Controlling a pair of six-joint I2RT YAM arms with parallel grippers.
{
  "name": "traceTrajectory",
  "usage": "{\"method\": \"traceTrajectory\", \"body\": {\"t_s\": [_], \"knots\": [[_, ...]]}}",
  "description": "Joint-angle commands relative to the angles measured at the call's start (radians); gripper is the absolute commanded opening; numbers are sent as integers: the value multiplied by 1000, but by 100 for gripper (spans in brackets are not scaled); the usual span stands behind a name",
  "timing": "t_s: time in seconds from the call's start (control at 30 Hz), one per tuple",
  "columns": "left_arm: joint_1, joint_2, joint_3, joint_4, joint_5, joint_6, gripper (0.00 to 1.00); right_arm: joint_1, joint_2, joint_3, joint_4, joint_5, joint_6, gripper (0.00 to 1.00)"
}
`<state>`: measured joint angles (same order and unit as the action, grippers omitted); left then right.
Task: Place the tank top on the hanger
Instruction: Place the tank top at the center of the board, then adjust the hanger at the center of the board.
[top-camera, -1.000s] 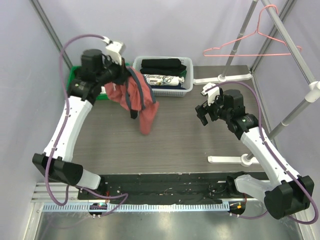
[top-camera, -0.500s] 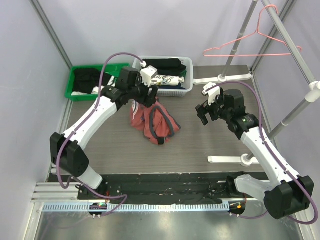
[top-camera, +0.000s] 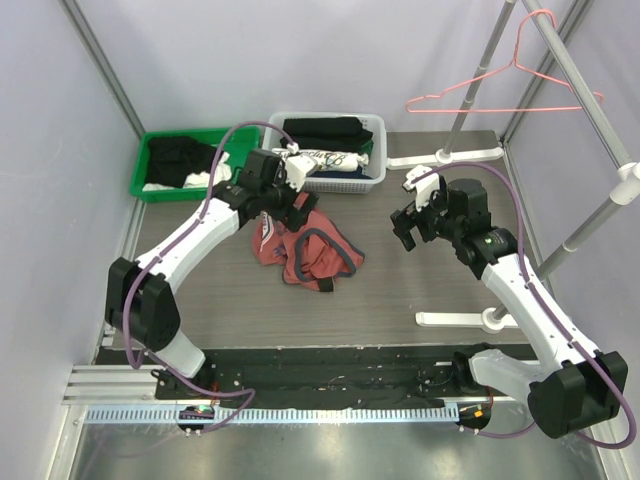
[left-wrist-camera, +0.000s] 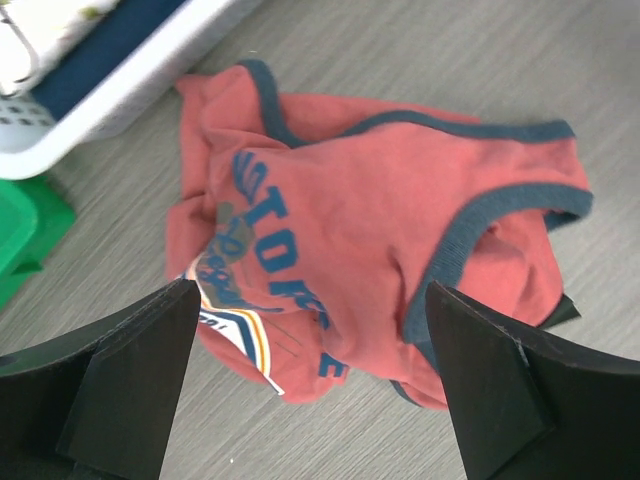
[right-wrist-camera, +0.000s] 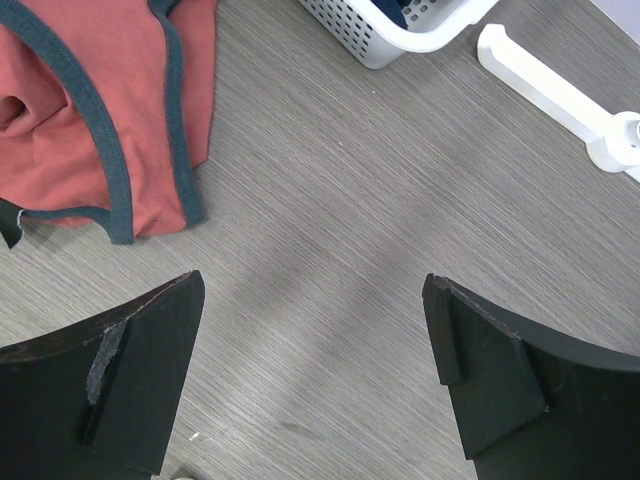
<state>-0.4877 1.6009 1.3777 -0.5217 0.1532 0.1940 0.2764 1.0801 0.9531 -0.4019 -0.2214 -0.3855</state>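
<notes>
**Top external:** The left claw hangs with its jaws spread wide, gripping nothing. The tank top lies crumpled on the table directly under it and to its right. The right claw is also wide open and empty, with the shirt just to its left. The pink hanger hangs on the rail far behind the right claw.

**Left wrist:** Both fingers stand clear of the shirt below them. The white basket is just beyond.

**Right wrist:** Between the open jaws is bare tabletop, and the shirt lies ahead to the left.

A second ago the left claw was clenched on the shirt, holding it aloft near the green bin. It has since let go. The right claw has not moved.
</notes>
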Motion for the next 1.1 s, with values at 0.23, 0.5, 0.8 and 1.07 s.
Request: {"method": "traceTrajectory", "body": {"t_s": [0.23,0.5,0.8,1.07], "knots": [[6,-81,-143,-26,216,180,100,-5,52,12,12,-68,16,100],[-40,-124,-155,-40,252,300,100,-3,93,44,-11,-78,40,99],[-268,-4,4,-103,131,476,100,-29,72,52,49,63,108,99],[-336,226,110,-113,112,513,100,-120,8,16,135,108,177,99]]}}
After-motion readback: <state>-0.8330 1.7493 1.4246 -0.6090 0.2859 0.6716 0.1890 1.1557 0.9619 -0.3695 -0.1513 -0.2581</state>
